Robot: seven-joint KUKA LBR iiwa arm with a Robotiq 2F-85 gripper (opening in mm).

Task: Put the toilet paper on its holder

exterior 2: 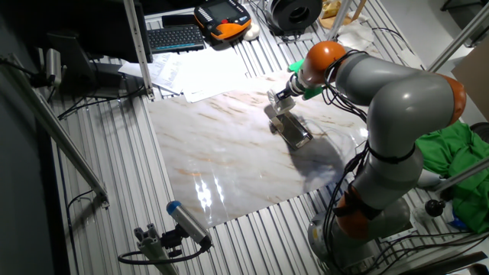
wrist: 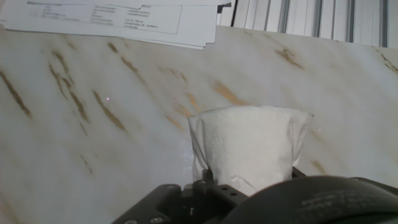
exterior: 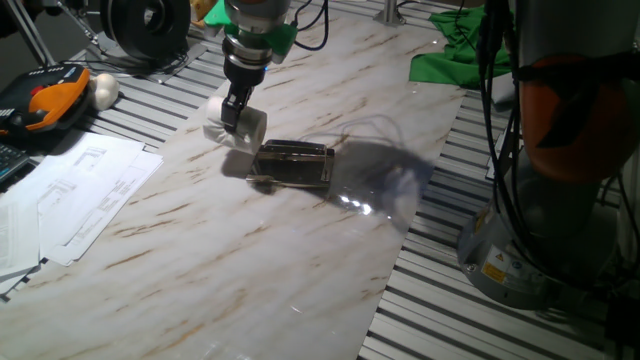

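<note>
The toilet paper [exterior: 226, 127] is a small white roll held just above the marble board, left of the holder. In the hand view the toilet paper [wrist: 249, 148] looks squeezed between the fingers. My gripper [exterior: 238, 113] is shut on it and points down; it also shows in the other fixed view [exterior 2: 280, 104]. The holder [exterior: 296, 163] is a shiny chrome plate with a bar, lying flat on the board just right of the roll. In the other fixed view the holder [exterior 2: 297, 132] lies right below the gripper. The holder is out of the hand view.
White paper sheets [exterior: 80, 190] lie at the board's left edge and show in the hand view [wrist: 124, 18]. An orange pendant [exterior: 50, 100] and a white ball [exterior: 103, 90] sit far left. Green cloth [exterior: 450, 60] lies at the back. The robot base [exterior: 540, 200] stands on the right.
</note>
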